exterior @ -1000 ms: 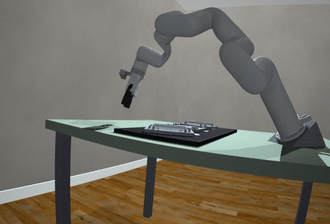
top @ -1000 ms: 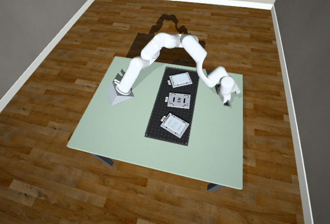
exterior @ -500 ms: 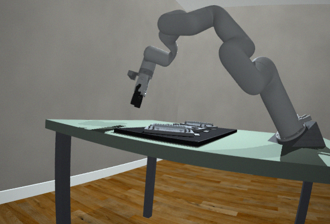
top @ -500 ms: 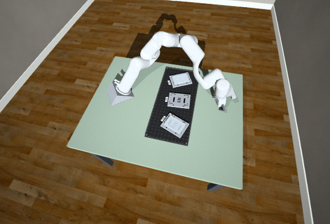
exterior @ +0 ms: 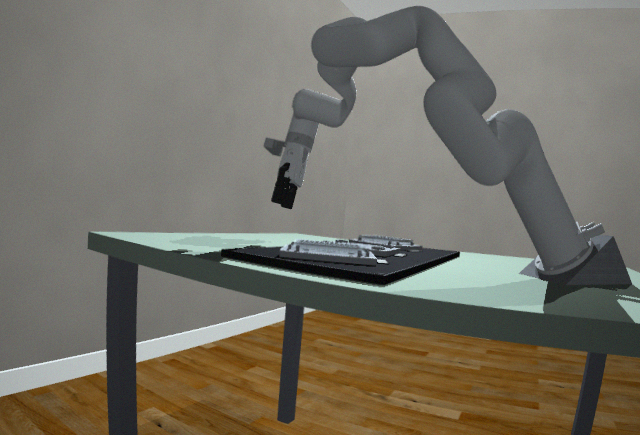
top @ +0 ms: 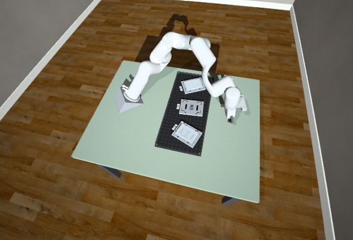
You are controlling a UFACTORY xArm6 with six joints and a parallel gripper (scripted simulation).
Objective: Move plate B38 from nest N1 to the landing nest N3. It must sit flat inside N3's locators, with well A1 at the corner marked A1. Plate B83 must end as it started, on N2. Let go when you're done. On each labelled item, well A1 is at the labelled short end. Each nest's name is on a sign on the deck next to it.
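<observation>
A black deck (top: 184, 115) on the green table carries three nests in a row. The far nest holds a white well plate (top: 193, 85). The middle nest (top: 191, 107) is empty and shows its corner locators. The near nest holds a second well plate (top: 186, 133), turned at an angle to the deck. The plate labels and nest signs are too small to read, so I cannot tell which plate is B38. My gripper (top: 230, 120) is open and empty, to the right of the deck. The side view shows the gripper (exterior: 284, 197) high above the table, tilted downward.
Small white signs (top: 178, 106) stand on the deck at the left of each nest. The arm's base (top: 128, 100) is mounted on a wedge at the table's back left. The arm arches over the far end of the deck (exterior: 341, 259).
</observation>
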